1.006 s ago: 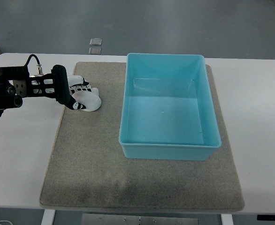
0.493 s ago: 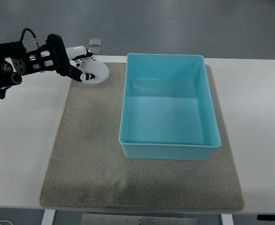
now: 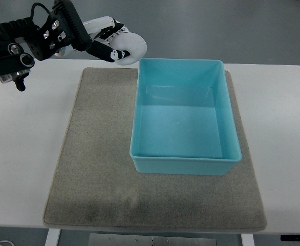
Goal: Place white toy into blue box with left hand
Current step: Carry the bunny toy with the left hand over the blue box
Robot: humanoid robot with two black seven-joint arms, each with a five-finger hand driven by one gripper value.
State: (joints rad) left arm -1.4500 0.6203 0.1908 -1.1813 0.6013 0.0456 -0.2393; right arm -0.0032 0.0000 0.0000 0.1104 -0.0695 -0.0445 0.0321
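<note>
Spreading across most of the view, the white worktop (image 3: pixel 288 128) is being covered at its centre by a grey felt mat (image 3: pixel 99 169), and an empty blue box (image 3: pixel 185 166) is being carried on the right part of that mat, its long axis running away from the robot. Above the mat's far edge, the left robot hand (image 3: pixel 106 43) is being held aloft, reached in from the picture's left on a dark arm. Its fingers are being kept curled around the white toy (image 3: pixel 132 47), which is being carried clear of the worktop, just beside the box's far left corner and outside its rim. The box's open interior lies to the right of, and nearer the robot than, the toy, so a short carry that way is judged to be needed before release. No right robot hand is being shown.
</note>
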